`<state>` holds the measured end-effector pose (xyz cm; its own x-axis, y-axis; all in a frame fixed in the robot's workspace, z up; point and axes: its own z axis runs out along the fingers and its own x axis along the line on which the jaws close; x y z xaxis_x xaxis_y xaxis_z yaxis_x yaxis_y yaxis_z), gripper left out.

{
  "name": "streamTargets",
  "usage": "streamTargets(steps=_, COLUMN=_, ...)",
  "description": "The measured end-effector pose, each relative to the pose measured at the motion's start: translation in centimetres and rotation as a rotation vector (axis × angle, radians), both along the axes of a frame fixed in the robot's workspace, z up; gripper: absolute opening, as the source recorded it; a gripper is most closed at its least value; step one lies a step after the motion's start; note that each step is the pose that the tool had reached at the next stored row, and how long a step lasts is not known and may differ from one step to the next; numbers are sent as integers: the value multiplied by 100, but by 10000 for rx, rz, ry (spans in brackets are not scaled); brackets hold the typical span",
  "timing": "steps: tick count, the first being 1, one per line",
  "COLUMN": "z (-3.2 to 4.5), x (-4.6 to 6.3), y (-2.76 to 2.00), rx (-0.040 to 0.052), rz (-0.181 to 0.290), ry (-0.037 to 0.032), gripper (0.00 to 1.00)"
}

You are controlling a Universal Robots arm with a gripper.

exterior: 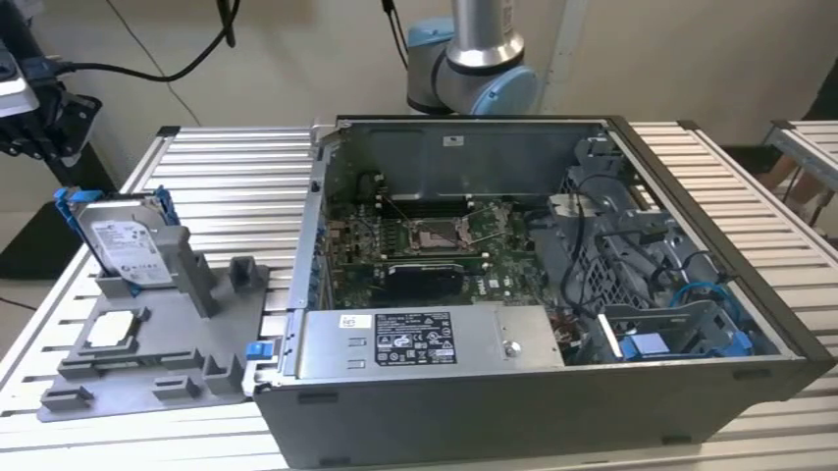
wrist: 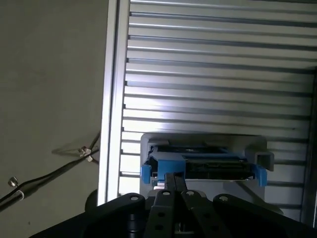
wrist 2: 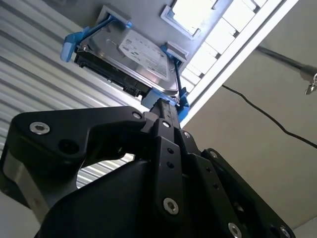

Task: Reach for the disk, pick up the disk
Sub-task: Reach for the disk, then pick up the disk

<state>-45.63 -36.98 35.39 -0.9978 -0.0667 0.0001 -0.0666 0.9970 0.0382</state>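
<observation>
The disk [exterior: 125,240] is a silver-grey drive with a white label in a blue bracket. It stands upright in a slot of the grey fixture [exterior: 144,368] at the exterior view's left. My gripper [exterior: 37,116] hangs above and beyond it at that view's left edge, apart from the disk. In both wrist views the black fingers [wrist 2: 166,106] [wrist: 174,178] lie together, shut with nothing between them. Their tips point at the blue-framed edge of the disk [wrist 2: 133,57] [wrist: 198,167], with a gap still between.
A small flat silver square chip [exterior: 114,329] lies on the grey fixture in front of the disk. An open computer case [exterior: 524,294] fills the middle of the slatted metal table [exterior: 223,167]. Cables [wrist: 49,173] run over the floor beyond the table's edge.
</observation>
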Motion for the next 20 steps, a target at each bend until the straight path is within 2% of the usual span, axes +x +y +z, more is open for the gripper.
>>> streamTargets(steps=8, z=0, x=0, y=0, rx=0, rz=860, ry=-1, gripper=0)
streamTargets(steps=20, z=0, x=0, y=0, rx=0, rz=2549, ry=0, gripper=0)
